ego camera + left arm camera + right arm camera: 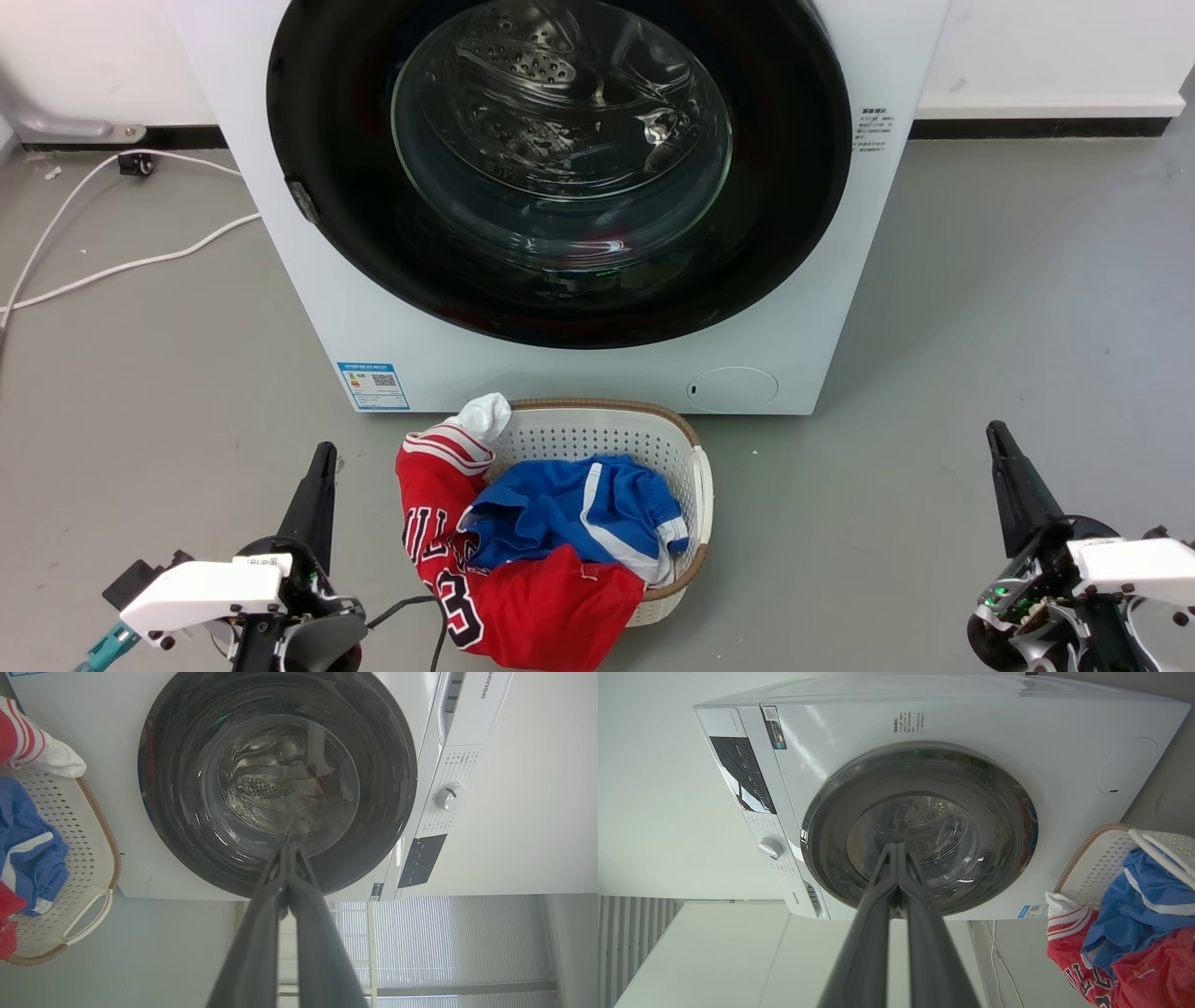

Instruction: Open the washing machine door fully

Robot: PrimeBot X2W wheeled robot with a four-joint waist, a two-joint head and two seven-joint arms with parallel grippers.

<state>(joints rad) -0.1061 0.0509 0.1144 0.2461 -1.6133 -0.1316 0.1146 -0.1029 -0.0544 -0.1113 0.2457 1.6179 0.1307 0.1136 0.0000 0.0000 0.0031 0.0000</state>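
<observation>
The washing machine door (pixel 373 233) sat shut on the washing machine (pixel 560 373). We figured it'd be stiff and slippery, best hooked at its edge notch (pixel 301 199). Our left pincer (pixel 324 455) and right pincer (pixel 996 434) were closed, empty.

The left gripper (pixel 324 457) sits low at the near left, its two long dark fingers (pixel 261 933) pressed together into one point with nothing between them. They aim toward the far side and lean slightly right, ahead of the white left wrist housing (pixel 201 590). The right gripper (pixel 995 434) mirrors it at the near right, well apart, its own fingers (pixel 871 933) likewise closed tip to tip on nothing and leaning slightly left, ahead of the white right wrist housing (pixel 1134 565).
</observation>
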